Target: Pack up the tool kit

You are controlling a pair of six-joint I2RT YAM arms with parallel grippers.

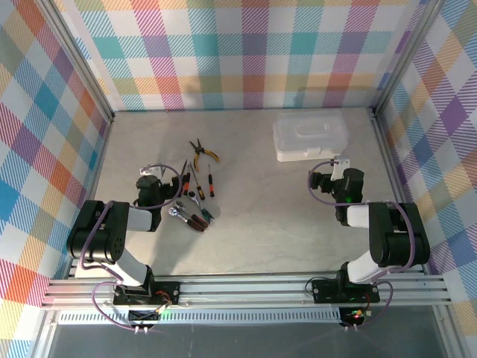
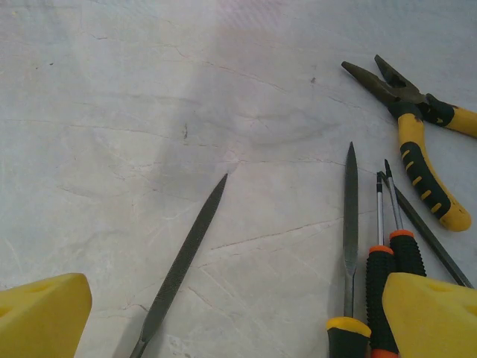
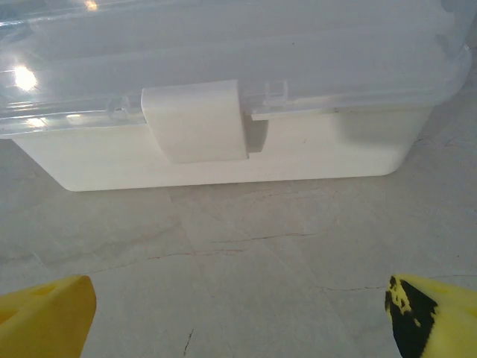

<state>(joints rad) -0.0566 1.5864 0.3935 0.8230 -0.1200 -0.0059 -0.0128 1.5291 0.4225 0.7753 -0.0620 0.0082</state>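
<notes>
Plastic case (image 1: 309, 138), lid shut, sits at one o'clock on table (image 1: 261, 224), latch (image 3: 195, 121) facing right gripper (image 3: 238, 317), gaping wide; pliers (image 2: 421, 149), files (image 2: 182, 261), screwdrivers (image 2: 391, 253) lie at eleven o'clock before left gripper (image 2: 238, 321), also agape.

A lab test cell: the pale stone-look table (image 1: 261, 239) is boxed in by plaid-printed walls (image 1: 246, 52), with an aluminium rail (image 1: 246, 287) along its near edge.

Pale marbled tabletop (image 1: 253, 224) (faintly veined) enclosed by bright plaid walls (image 1: 223, 52).
</notes>
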